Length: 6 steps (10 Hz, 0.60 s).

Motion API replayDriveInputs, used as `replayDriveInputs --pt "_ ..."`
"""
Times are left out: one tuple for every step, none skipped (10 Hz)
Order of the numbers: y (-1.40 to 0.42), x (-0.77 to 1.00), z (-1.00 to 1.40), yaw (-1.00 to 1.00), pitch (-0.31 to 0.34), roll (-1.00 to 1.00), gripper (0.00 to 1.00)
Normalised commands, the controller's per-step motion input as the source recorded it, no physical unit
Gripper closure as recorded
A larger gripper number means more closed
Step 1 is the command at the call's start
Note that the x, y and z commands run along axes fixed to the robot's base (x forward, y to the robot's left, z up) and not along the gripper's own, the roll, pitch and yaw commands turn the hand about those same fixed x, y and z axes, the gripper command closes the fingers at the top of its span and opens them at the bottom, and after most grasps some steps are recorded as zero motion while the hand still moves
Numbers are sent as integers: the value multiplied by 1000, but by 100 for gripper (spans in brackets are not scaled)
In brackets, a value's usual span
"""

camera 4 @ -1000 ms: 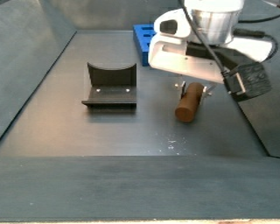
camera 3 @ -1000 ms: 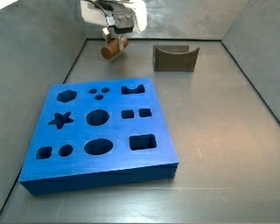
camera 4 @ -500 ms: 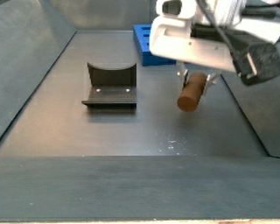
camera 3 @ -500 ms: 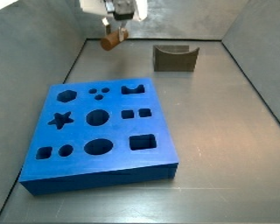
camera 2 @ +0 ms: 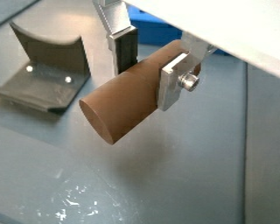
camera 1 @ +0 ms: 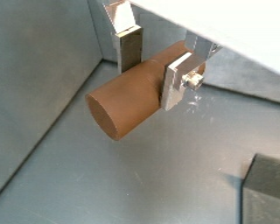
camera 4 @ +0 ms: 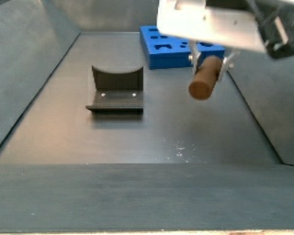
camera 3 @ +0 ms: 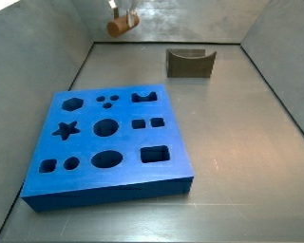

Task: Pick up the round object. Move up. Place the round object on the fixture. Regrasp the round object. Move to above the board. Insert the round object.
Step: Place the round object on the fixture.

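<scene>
The round object (camera 1: 130, 101) is a brown cylinder peg, and my gripper (camera 1: 154, 68) is shut on it across its sides, silver fingers (camera 1: 178, 80) on either flank. Both wrist views show the peg (camera 2: 122, 109) lying level, its paler end face sticking out. In a side view the peg (camera 3: 121, 26) hangs high above the floor's far left corner, with the gripper (camera 3: 121, 12) mostly cut off by the frame edge. The olive-grey fixture (camera 3: 190, 63) stands on the floor at the far end, right of the peg. The blue board (camera 3: 110, 142) with its cut-out holes lies nearer, apart from both.
Grey walls enclose the floor on all sides, and the peg (camera 4: 206, 75) hangs close to one of them. In this side view the fixture (camera 4: 115, 90) sits left of the peg and the board (camera 4: 168, 46) lies behind it.
The gripper has risen with the peg held in it, from just above the floor to well above it. The fixture and the board have not moved.
</scene>
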Motion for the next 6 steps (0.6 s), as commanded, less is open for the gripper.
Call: replayDriveInputs --pt "14 -33 1000 -12 102 122 100" --pt "15 -27 867 -5 107 129 100" --pt "15 -19 675 1 123 135 100" --pt "15 -12 532 5 140 139 100" --pt "16 -3 389 11 152 137 100" --pt "16 1 245 19 160 137 100"
